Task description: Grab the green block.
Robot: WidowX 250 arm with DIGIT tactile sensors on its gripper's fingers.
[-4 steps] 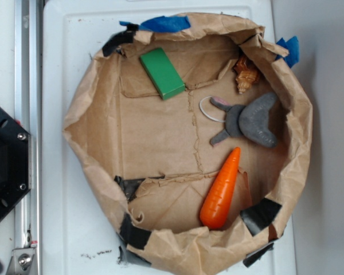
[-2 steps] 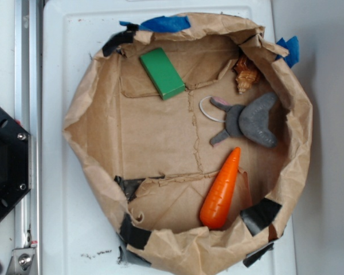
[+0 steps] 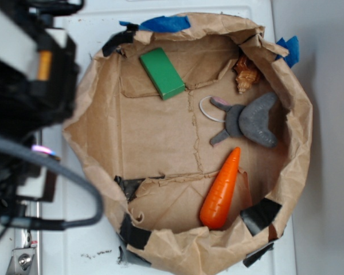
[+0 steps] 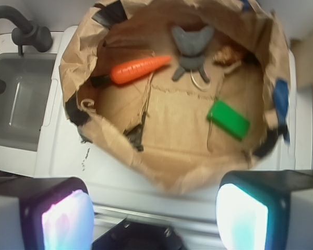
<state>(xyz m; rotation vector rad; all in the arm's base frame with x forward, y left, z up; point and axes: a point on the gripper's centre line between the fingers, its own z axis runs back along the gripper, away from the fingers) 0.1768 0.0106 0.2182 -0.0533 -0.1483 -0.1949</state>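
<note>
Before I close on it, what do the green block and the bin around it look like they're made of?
The green block looks like painted wood or hard plastic; I can't tell which. Its faces are smooth and evenly coloured, with crisp edges and a matte finish. The bin wall is crumpled brown paper, creased and soft-looking, patched with black tape and blue tape. The gripper is well short of the block, jaws open.

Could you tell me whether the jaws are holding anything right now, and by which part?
Nothing is held: the gripper is open and empty, and the green block lies untouched in the paper bag.

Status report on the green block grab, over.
Gripper open, empty, outside the paper bag. Green block lying flat inside, untouched. Nothing on it; carrot well apart.
</note>
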